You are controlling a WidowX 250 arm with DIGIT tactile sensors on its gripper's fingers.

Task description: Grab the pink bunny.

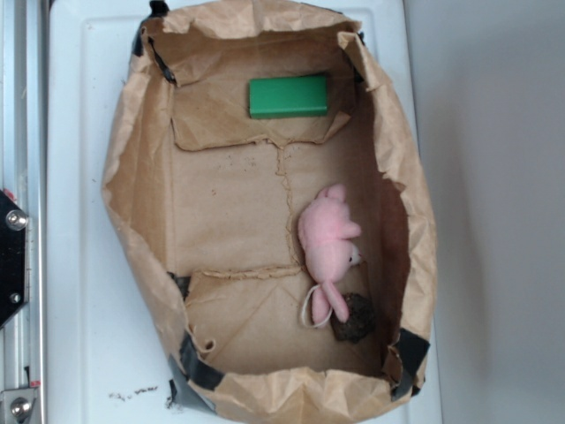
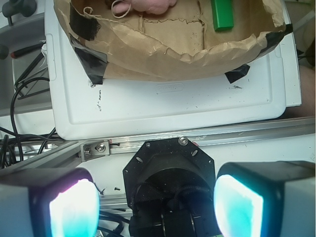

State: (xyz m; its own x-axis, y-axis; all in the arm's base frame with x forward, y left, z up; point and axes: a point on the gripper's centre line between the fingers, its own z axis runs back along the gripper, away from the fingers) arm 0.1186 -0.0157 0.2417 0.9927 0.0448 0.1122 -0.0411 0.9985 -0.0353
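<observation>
The pink bunny [image 1: 325, 240] lies on the floor of a brown paper bag tray [image 1: 132, 185], toward its right side, with a thin white loop by its lower end. In the wrist view only the bunny's edge [image 2: 148, 5] shows at the top, inside the bag. My gripper [image 2: 155, 205] is open, its two glowing pads [image 2: 74, 210] wide apart with nothing between them. It hangs over the robot's black base, well short of the bag. The gripper does not appear in the exterior view.
A green rectangular block [image 1: 288, 96] lies at the bag's far end [image 2: 222, 15]. A dark brown rough lump [image 1: 354, 319] touches the bunny's lower end. The bag stands on a white board [image 2: 173, 106]. A metal rail [image 2: 148, 143] and cables [image 2: 22, 94] border the board.
</observation>
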